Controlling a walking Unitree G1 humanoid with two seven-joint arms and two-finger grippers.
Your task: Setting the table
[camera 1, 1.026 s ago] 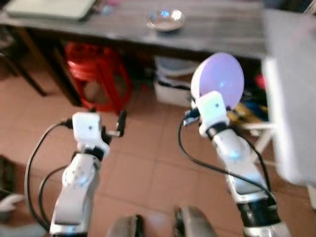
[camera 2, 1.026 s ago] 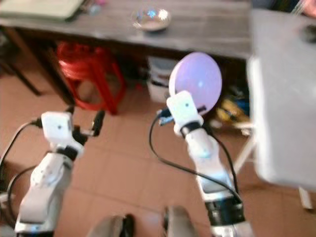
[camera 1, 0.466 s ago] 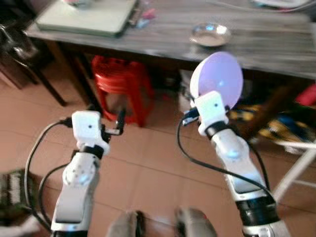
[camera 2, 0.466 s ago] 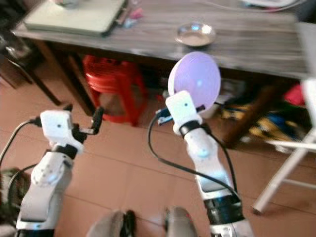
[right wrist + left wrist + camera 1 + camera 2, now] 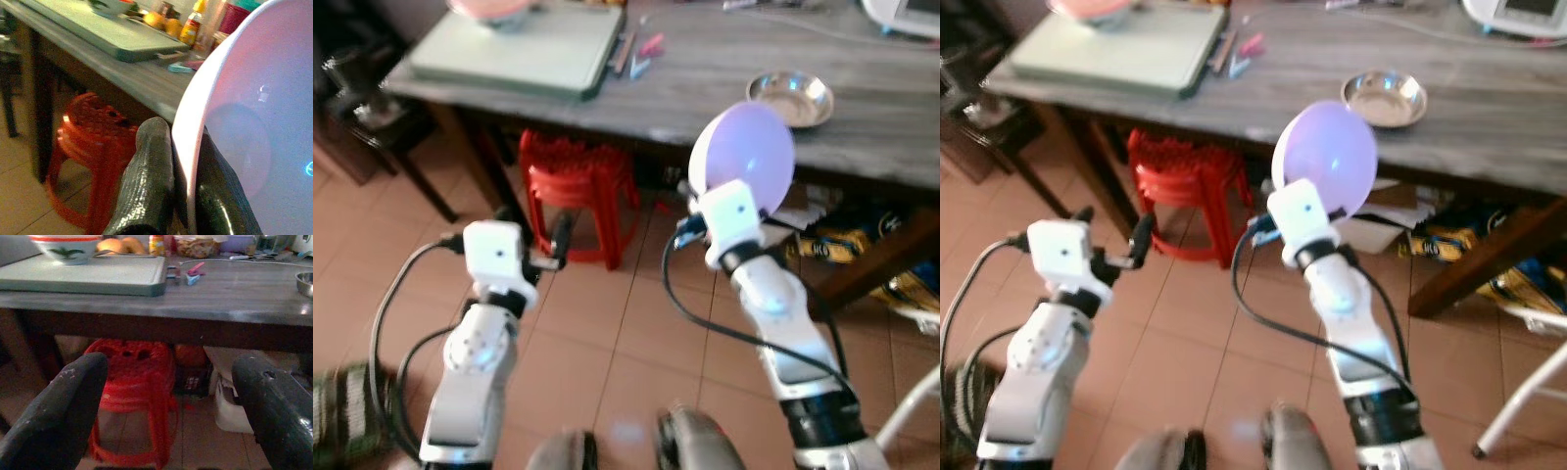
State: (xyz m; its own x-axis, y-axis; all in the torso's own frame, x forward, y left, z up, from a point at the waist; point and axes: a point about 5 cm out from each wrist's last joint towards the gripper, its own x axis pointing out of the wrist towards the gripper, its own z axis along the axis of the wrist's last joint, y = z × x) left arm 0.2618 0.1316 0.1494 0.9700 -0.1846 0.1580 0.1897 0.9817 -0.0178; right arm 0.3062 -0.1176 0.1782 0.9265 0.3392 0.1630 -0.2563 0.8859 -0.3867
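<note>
Right pincer (image 5: 183,171) clamped on upright white bowl (image 5: 744,157) before wooden table (image 5: 724,88); left pincer (image 5: 166,406) open, empty.

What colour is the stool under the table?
Red: the plastic stool under the wooden table, clearest in the left eye view.

Open tiled floor (image 5: 607,333) lies between the robot and the wooden table (image 5: 724,88). Under its near edge, a red stool (image 5: 573,191) blocks the left. On top, a green tray (image 5: 519,54) fills the far left and a metal bowl (image 5: 790,98) sits right; small pink and blue clips lie between them.
</note>
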